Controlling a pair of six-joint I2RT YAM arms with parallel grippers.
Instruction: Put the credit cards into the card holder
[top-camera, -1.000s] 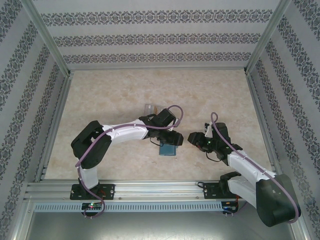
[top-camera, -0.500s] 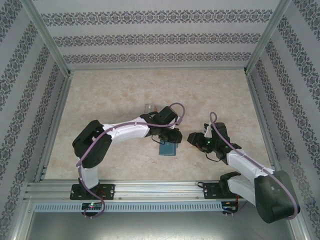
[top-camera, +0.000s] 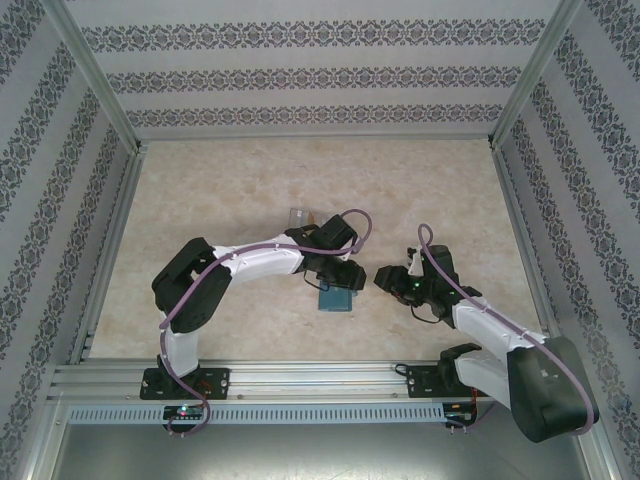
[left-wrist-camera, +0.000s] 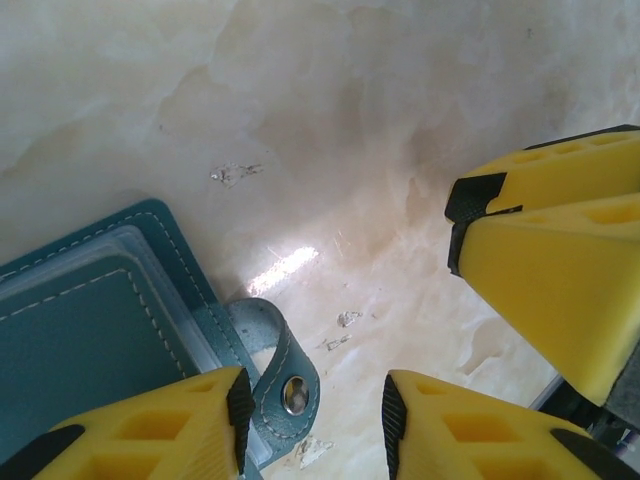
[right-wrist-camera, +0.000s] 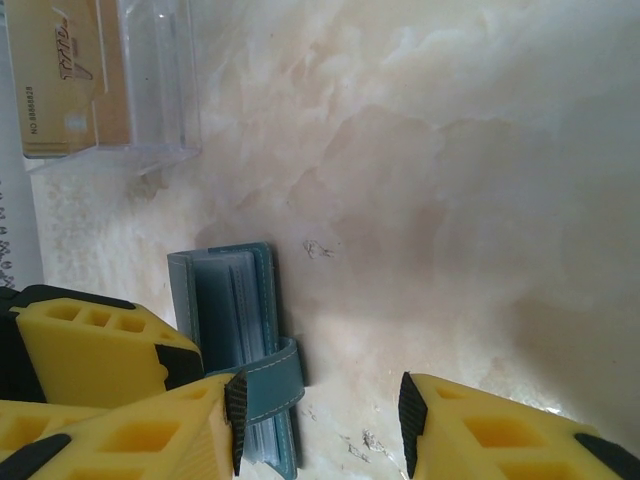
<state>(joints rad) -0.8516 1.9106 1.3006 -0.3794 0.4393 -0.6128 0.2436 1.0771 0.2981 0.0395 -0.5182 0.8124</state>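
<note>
**Soft wallet on a slick desk**

The card holder (top-camera: 337, 299) lies folded on the desk (top-camera: 230, 190), its snap strap (left-wrist-camera: 283, 378) curling free. The left gripper (left-wrist-camera: 315, 412) hangs over that strap, jaws apart and empty. The right gripper (right-wrist-camera: 320, 412) is just beside it, also parted and empty. The holder looks light and floppy and may well slide, so I'd pinch the cover edge. The credit cards (right-wrist-camera: 72, 70), thin and stiff, sit in the clear case (right-wrist-camera: 155, 80).

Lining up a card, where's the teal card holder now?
Top view: teal card holder lies mid-table, right by the left gripper, left of the right gripper.
</note>
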